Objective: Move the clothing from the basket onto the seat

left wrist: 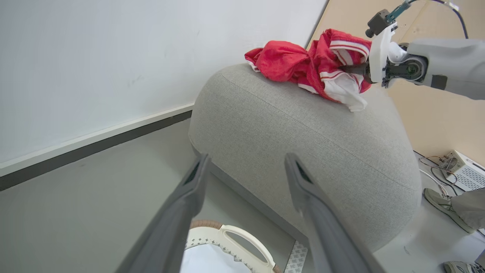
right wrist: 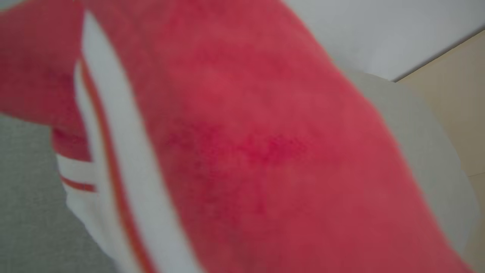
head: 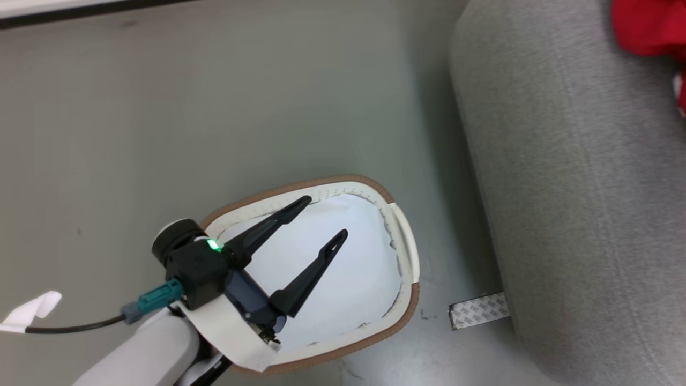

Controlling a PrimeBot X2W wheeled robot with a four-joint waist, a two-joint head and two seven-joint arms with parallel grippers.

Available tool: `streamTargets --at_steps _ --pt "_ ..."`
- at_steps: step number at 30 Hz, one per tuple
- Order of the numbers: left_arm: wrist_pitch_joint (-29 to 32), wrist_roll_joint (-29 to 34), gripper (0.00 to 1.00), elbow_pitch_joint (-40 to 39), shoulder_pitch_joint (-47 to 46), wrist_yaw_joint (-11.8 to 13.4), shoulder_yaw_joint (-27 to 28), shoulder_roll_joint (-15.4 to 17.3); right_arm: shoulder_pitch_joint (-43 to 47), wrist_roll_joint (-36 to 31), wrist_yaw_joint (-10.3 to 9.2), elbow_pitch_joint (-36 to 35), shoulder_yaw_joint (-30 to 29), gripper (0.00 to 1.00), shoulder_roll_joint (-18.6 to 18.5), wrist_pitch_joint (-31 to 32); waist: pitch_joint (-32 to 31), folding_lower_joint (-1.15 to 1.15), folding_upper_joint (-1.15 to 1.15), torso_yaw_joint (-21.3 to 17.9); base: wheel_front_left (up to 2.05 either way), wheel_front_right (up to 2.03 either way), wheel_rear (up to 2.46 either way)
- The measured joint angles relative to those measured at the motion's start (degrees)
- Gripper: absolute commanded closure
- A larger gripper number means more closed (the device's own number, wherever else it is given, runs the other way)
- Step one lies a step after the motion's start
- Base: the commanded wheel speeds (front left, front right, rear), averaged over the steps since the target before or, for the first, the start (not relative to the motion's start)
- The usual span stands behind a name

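Note:
The cream basket (head: pixel 405 242) with a brown rim stands on the floor, and its white inside shows no garment. My left gripper (head: pixel 326 216) hangs over it, open with nothing between its fingers. To the right is the grey seat (head: pixel 579 187), with red clothing (head: pixel 643 27) at its far top corner. In the left wrist view the clothing (left wrist: pixel 299 62) lies bunched on top of the seat (left wrist: pixel 303 129), and my right gripper (left wrist: pixel 348 69) is shut on its striped end. Red and white fabric (right wrist: pixel 246 151) covers the right wrist view.
A strip of patterned tape (head: pixel 478 310) lies on the grey floor at the seat's base. A white wall with a dark baseboard (left wrist: pixel 94 140) runs behind. A person's shoe (left wrist: pixel 439 201) and a white box with cables (left wrist: pixel 464 170) are beyond the seat.

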Motion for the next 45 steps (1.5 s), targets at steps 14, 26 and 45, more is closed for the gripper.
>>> streamTargets --at_steps 14,26,45 --pt "-0.35 -0.15 0.0 2.2 0.93 -0.38 0.66 -2.01 1.56 1.37 0.0 -0.52 1.4 0.0 1.34 10.06 -2.93 -0.01 0.0 -0.19 0.0 0.0 0.0" --pt "-0.41 -0.74 0.0 6.13 5.45 0.64 3.42 -6.57 7.92 12.28 -0.01 -7.66 15.86 0.0 -4.1 13.51 -14.02 -0.01 0.0 -2.99 0.0 0.0 0.0" --pt "-0.42 -1.07 0.0 8.45 15.13 1.8 20.84 -11.74 15.46 18.26 -0.01 -27.98 18.56 0.0 -4.6 -3.13 -28.66 -0.02 0.0 4.14 0.0 0.0 0.0"
